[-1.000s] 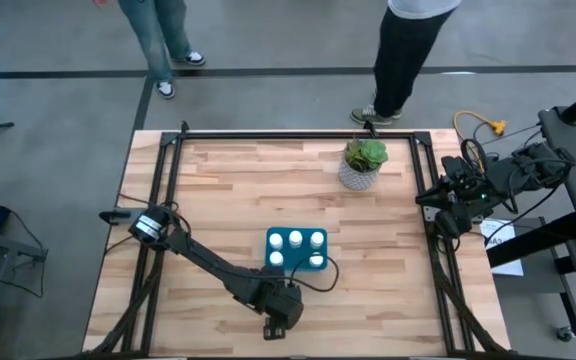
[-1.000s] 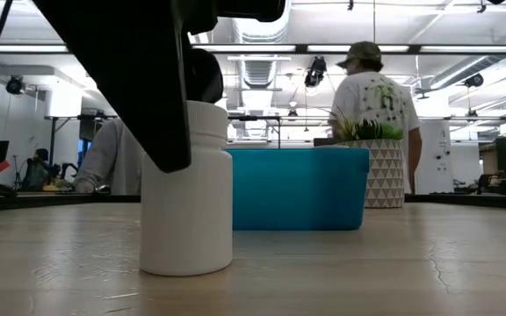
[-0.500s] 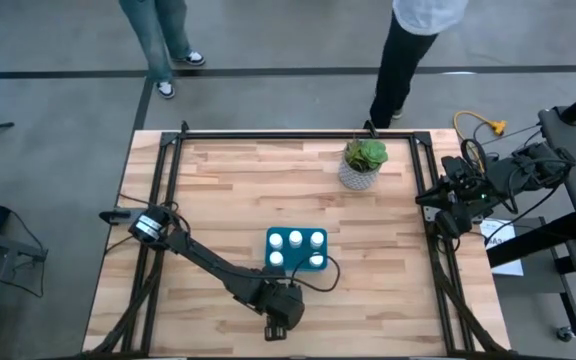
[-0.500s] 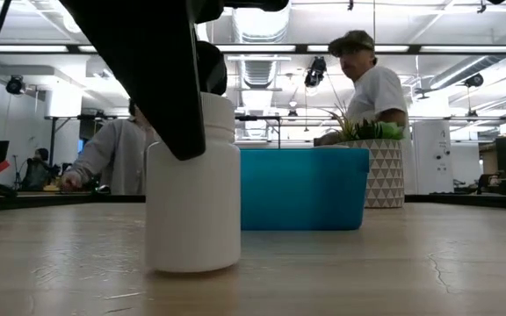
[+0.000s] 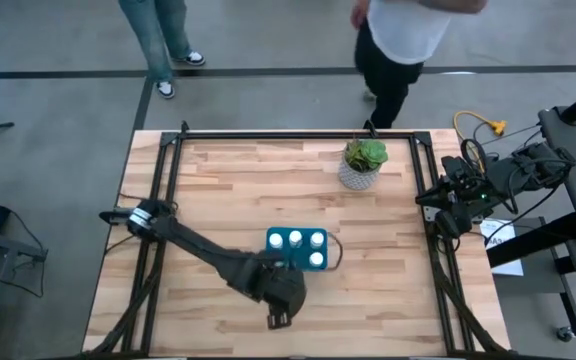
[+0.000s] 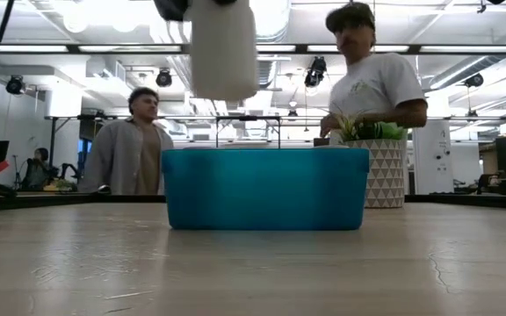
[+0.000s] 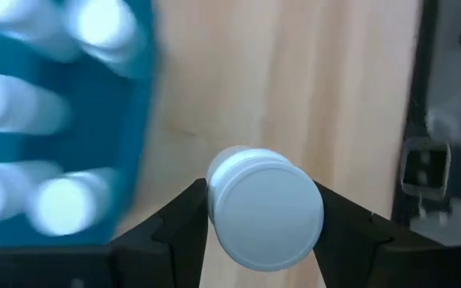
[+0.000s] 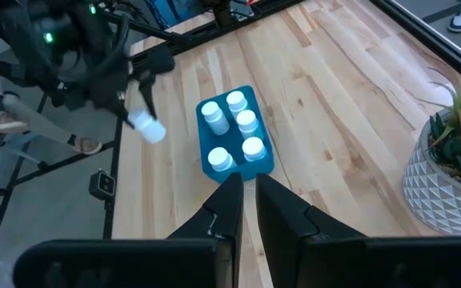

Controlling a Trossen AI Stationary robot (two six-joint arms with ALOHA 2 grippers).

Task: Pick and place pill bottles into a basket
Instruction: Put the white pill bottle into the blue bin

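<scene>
Raised since the earlier frame: pill bottle (image 6: 223, 48), lifted off the table, pinched by left gripper (image 7: 264, 212), top centre-left above the bare table beside basket (image 6: 264, 189). Right gripper (image 8: 246, 210): pressed together, parked at the right edge.

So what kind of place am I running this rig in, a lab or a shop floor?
Most likely a robotics lab or open workshop. The low view shows exposed ceiling ducts and strip lights, people standing around workbenches behind the table, and the high view shows a concrete floor around the wooden table.
</scene>
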